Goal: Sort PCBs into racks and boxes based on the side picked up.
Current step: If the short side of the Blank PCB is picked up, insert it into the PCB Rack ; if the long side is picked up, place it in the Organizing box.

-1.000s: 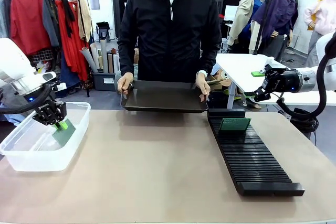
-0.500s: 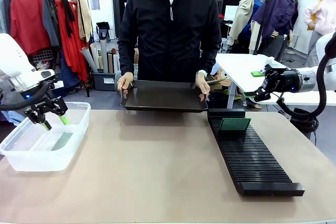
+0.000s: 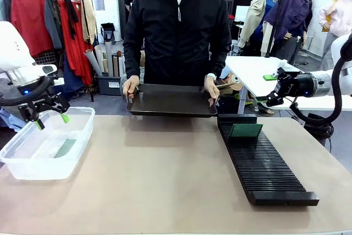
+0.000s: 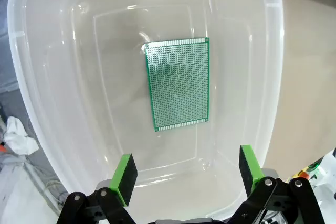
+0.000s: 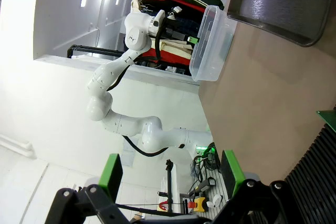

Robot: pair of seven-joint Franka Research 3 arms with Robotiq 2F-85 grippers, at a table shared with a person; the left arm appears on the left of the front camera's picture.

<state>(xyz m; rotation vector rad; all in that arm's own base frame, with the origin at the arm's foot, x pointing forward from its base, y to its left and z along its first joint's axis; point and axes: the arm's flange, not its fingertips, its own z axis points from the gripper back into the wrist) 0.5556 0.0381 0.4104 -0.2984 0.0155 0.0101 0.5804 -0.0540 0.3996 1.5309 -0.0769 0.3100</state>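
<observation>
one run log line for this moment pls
left end effector: open above box | PCB: flat in box | right end effector: open, empty

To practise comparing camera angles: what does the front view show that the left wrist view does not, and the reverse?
Front view alone: the person holding a dark tray, the black rack with a PCB standing in a slot, and the right gripper, open. Left wrist view alone: the hole grid on the PCB in the tub. Both: the clear tub, that PCB lying flat in it, and the open left gripper above it.
</observation>
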